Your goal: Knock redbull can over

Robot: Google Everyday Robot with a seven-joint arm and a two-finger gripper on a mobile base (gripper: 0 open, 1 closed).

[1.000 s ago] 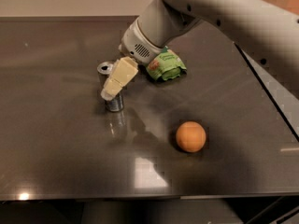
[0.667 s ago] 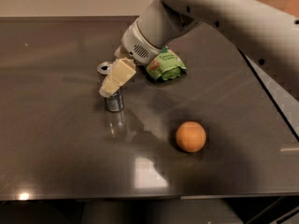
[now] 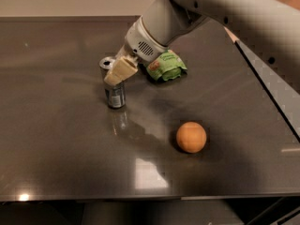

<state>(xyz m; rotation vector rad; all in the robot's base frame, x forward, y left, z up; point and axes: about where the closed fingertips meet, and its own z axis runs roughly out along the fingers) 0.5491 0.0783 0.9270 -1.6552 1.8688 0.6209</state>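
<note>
Currently your gripper (image 3: 120, 71) sits vs. the top half of the standing redbull can (image 3: 115, 95) — open/closed, you can't tell.

End effector (image 3: 120, 71) now lies higher against the redbull can (image 3: 115, 96), at the can's upper part beside the rim; earlier it reached down over most of the can's side. More of the can's lower body is exposed beneath it. The can's top sits slightly farther back.
</note>
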